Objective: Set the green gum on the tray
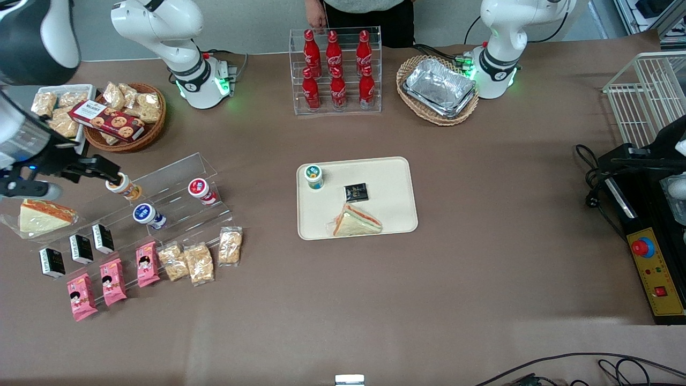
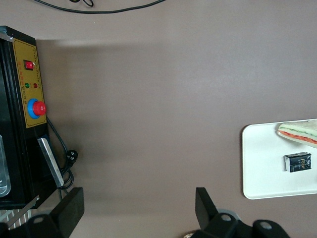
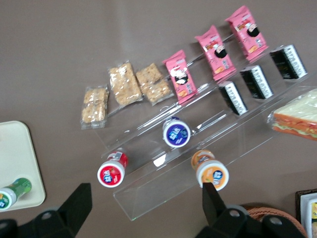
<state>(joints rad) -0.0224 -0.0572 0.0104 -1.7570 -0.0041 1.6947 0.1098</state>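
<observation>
The green gum (image 1: 313, 176), a small bottle with a white-rimmed green lid, stands upright on the beige tray (image 1: 386, 182), in the corner toward the working arm's end and farther from the front camera. The right wrist view shows the green gum (image 3: 12, 192) on the tray's corner (image 3: 15, 153). My right gripper (image 1: 107, 171) hovers far from the tray, over the clear stepped rack (image 1: 171, 185) at the working arm's end. It is open and holds nothing. Its fingers (image 3: 212, 198) are high above the orange-lidded bottle (image 3: 212, 173).
A sandwich (image 1: 356, 221) and a black packet (image 1: 356, 191) also lie on the tray. The rack holds red-lidded (image 1: 201, 190) and blue-lidded (image 1: 147, 214) bottles, black packets and pink snack packs (image 1: 113, 280). Cola bottles (image 1: 335, 69) and wicker baskets (image 1: 437, 88) stand near the arm bases.
</observation>
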